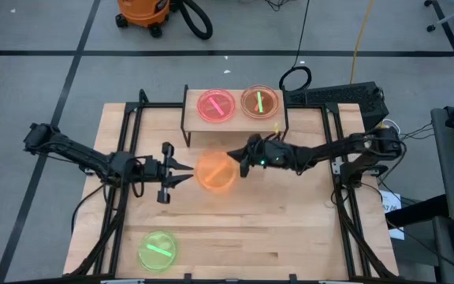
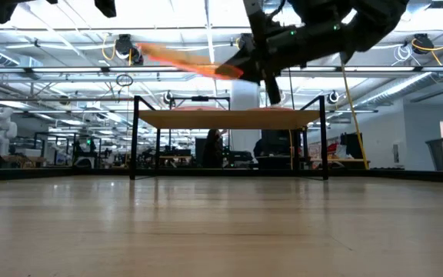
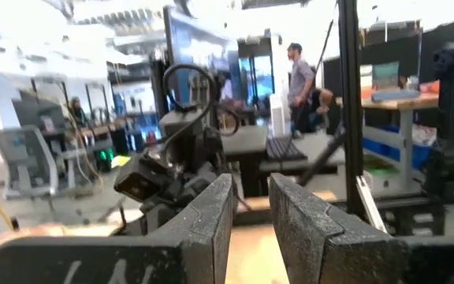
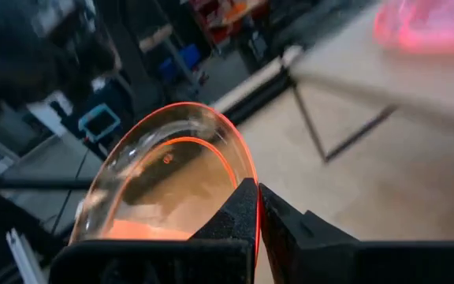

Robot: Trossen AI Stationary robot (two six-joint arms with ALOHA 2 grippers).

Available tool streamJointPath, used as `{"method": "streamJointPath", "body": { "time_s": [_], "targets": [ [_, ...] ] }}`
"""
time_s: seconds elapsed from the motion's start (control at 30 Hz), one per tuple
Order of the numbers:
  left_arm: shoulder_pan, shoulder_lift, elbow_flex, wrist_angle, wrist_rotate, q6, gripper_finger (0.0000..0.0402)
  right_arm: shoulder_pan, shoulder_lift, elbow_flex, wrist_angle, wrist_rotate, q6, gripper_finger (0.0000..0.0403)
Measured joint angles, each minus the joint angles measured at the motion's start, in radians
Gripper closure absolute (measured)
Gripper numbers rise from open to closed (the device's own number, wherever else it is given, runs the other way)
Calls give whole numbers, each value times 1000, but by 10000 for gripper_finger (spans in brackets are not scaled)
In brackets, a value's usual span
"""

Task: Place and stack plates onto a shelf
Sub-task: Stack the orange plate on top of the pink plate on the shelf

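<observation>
Aloft, right pincer point(image 1: 243, 162) pinched tight on orange plate's point(image 1: 215, 171) rim — left pincer point(image 1: 181, 173) apparently parted, empty.

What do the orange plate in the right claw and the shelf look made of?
Orange plate: likely clear tinted plastic, glossy; the background shows through it and its rim glows. Shelf: pale wood-look board, matte, on thin black legs that look like metal in the low view.

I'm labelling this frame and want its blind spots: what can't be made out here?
- Shelf legs: hidden under its board in the high view.
- Green plate: absent from the low and wrist views.
- Plates on the shelf: edge-on in the low view, so no stack count.
- Orange plate in the right gripper: lower rim hidden behind the jaws, right wrist view.
</observation>
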Motion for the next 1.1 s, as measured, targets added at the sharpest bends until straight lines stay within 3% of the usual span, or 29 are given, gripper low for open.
{"method": "streamJointPath", "body": {
  "time_s": [0.37, 0.53, 0.7, 0.93, 1.1],
  "targets": [
    [25, -8, 0, 29, -30, 115, 307, -195, -172, 0, 7, 5, -71, 403],
    [56, -8, 0, 36, -30, 135, 307, -314, -169, 11, 51, -25, -55, 403],
    [86, -8, 0, 116, -30, 162, 307, -414, -130, 108, -57, -129, -61, 403],
    [133, -8, 0, 147, -29, 230, 307, -488, -47, 238, -114, -232, -71, 403],
    [214, -8, 0, 141, -30, 222, 307, -536, -1, 299, -146, -245, -94, 403]
  ]
}}
